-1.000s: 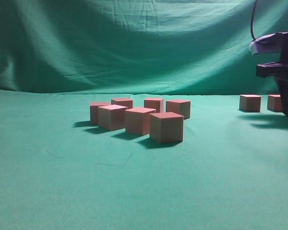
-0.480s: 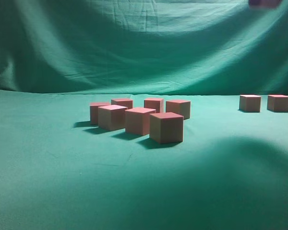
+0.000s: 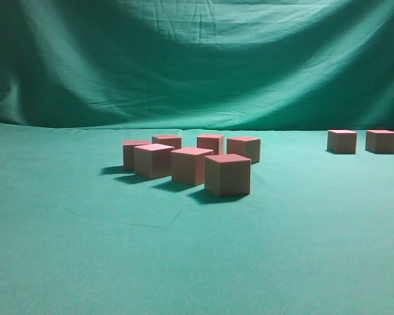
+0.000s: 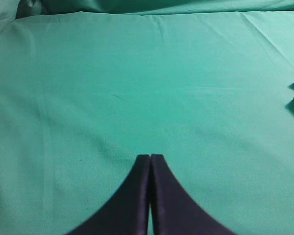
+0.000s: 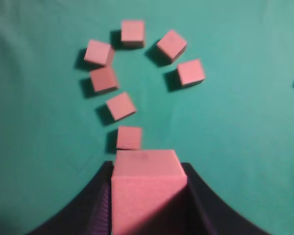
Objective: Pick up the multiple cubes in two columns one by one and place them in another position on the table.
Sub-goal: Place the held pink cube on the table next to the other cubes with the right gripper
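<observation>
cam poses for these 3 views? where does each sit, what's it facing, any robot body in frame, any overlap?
Exterior: low, near table height, facing the backdrop across the table; no robot in frame.
Left wrist: above bare cloth, looking forward and down; shut left gripper at bottom.
Right wrist: high, looking down; right gripper clamps a held cube.
Shared: the cluster of seven cubes, exterior and right wrist.

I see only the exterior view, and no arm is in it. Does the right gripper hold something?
Observer: Yes. The right gripper has its jaws closed on one small pinkish-red matte cube.
Operator: Where does it hang?
Observer: Above the group of seven cubes on the green cloth table.
Operator: And the left gripper?
Observer: The left gripper has shut, empty jaws over bare cloth.
</observation>
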`<state>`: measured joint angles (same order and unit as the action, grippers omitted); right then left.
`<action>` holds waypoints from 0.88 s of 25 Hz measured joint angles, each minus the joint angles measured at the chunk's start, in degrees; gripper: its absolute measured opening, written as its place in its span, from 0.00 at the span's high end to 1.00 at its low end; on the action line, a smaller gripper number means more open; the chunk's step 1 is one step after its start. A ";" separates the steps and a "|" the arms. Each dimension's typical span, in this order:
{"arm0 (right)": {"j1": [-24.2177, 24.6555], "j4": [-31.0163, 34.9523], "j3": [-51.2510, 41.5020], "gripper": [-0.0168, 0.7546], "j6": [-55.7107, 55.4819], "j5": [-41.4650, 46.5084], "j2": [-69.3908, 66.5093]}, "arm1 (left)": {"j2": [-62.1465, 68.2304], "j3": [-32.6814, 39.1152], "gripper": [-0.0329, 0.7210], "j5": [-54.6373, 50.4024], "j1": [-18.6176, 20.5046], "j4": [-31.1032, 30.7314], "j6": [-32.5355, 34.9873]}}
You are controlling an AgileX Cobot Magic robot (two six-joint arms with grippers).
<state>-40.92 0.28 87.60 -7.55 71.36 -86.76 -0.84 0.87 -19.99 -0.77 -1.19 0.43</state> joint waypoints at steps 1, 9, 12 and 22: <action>-1.67 -0.12 -1.97 0.63 -1.54 0.00 0.27 | 0.00 0.00 0.96 0.00 0.00 0.00 0.00; -15.91 -4.28 -18.88 0.63 -17.05 -11.35 0.74 | 0.00 0.00 0.96 0.00 0.00 0.00 0.00; -18.05 -6.71 -23.48 0.63 -25.97 -15.54 0.74 | 0.00 0.00 0.96 0.00 0.00 0.00 0.00; -18.36 -7.93 -30.86 0.63 -35.45 -25.73 -1.20 | 0.00 0.00 0.96 0.00 0.00 0.00 0.00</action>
<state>-59.28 -7.65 56.74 -43.00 45.63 -87.96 -0.84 0.87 -19.99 -0.77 -1.19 0.43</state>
